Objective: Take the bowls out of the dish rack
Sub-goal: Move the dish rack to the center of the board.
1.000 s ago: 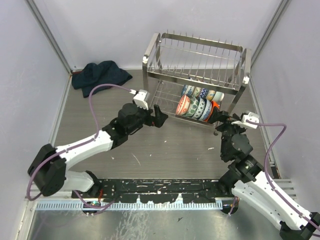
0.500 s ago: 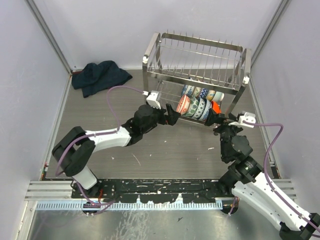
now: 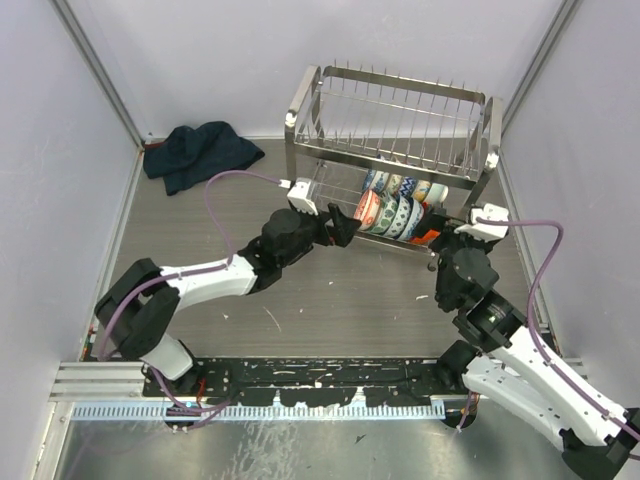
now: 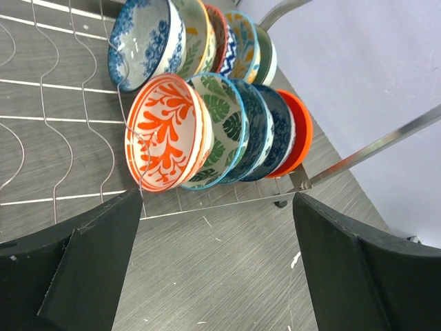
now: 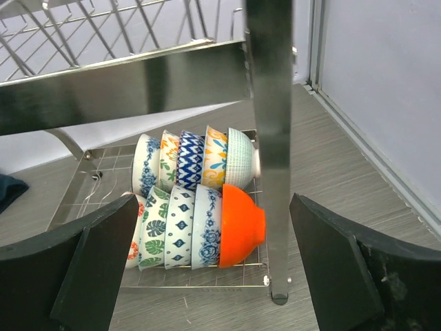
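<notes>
L tool [image 4: 217, 269]: jaws wide apart, nothing betw. them, pointed at the bowls [image 4: 227, 131] from just outside the rack's [image 3: 493, 125] lower tier. R tool [image 5: 213, 276]: jaws also spread wide and empty, facing the same bowls from the other end, w/ the orange bowl [image 5: 242, 224] nearest.

Bowls stand on edge in two touching rows, five each, on that lower tier.

Hard to see:
- In the top view, the R tool's tips are partly hidden.
- The upper tier's rail cuts across the back row there.
- In the R wrist view, a rack post [image 5: 270, 172] crosses the frame just right of the orange bowl.

View diffs:
- L wrist shows the bowls' insides, e.g. an orange coral pattern on the end one.
- R wrist shows only their outsides.
- Only the top view shows all of the dark cloth [image 3: 198, 152] at the worktop's [image 3: 300, 300] far left corner.
</notes>
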Robot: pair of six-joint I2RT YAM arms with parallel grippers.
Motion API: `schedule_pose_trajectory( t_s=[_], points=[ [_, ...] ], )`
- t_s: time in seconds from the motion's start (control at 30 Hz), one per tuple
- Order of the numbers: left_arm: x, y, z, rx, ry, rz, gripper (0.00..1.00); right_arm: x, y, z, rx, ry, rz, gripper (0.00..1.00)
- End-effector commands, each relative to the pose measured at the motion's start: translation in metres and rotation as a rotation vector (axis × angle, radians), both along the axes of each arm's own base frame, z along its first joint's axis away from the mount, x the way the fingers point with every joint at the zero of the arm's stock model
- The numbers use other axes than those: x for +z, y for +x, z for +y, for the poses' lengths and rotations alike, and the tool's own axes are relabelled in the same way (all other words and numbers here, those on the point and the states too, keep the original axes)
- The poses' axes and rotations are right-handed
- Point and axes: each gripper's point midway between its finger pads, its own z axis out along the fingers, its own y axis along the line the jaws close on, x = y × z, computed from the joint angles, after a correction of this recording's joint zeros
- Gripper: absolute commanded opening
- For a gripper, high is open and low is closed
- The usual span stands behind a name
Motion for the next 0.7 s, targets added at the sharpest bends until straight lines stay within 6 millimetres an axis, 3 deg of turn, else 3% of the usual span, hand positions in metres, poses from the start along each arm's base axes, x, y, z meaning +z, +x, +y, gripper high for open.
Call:
schedule_pose_trajectory(
  t_s=[0.0, 0.27, 0.5, 0.67],
  points=[
    [0.028, -0.006, 0.015, 0.031, -0.02, -0.055, 0.99, 0.024, -0.001, 0.006, -0.012, -0.03, -0.015, 0.99],
    [0.042, -0.013, 0.031, 0.05, 0.005, -0.073, 1.0, 0.039, -0.01, 0.007, -0.067, -0.06, 0.006, 1.0],
    [0.039, -0.015, 0.041, 0.074, 0.045, -0.064, 1.0, 0.029, -0.026, -0.021, -0.183, -0.003, 0.029, 1.0],
    [0.029, -0.01, 0.062, 0.139, 0.116, -0.067, 0.98, 0.018, -0.034, -0.035, -0.246, -0.023, 0.055, 1.0]
  ],
)
